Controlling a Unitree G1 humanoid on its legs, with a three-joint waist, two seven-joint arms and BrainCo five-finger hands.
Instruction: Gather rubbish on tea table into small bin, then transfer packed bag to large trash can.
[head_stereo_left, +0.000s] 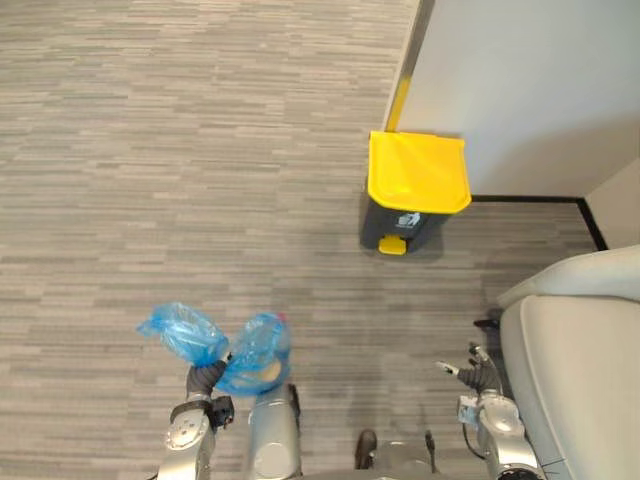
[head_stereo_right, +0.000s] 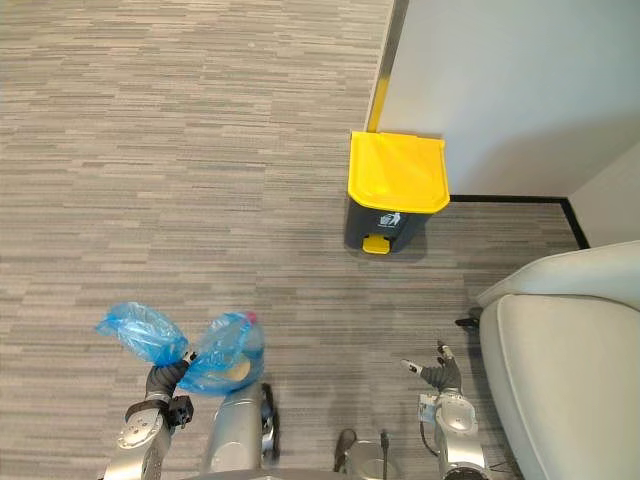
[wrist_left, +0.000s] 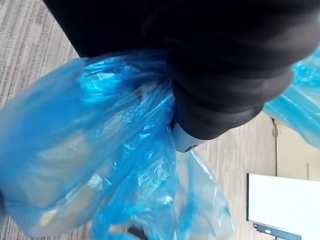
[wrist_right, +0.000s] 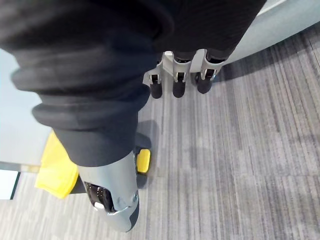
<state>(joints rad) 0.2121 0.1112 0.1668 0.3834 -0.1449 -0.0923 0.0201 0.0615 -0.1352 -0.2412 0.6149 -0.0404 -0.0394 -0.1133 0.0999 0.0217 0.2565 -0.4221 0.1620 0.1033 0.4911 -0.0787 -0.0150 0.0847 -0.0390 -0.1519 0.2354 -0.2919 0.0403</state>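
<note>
Grey striped carpet floor (head_stereo_left: 150, 150) runs up to a white wall (head_stereo_left: 540, 90) in my left eye view. The dark grey large trash can with a closed yellow lid (head_stereo_left: 417, 172) stands at the wall's corner, and a pale padded sofa (head_stereo_left: 580, 370) sits at the right. My left hand (head_stereo_left: 205, 378) is clenched round the gathered neck of the translucent blue plastic rubbish bag (head_stereo_left: 255, 355), low at the left, well apart from the can. My right hand (head_stereo_left: 478, 375) hangs near the sofa. From the left wrist view I see crumpled blue film bunched against the hand's dark cover. From the right wrist view the fingers (wrist_right: 175, 87) are relaxed, grasping nothing.
</note>
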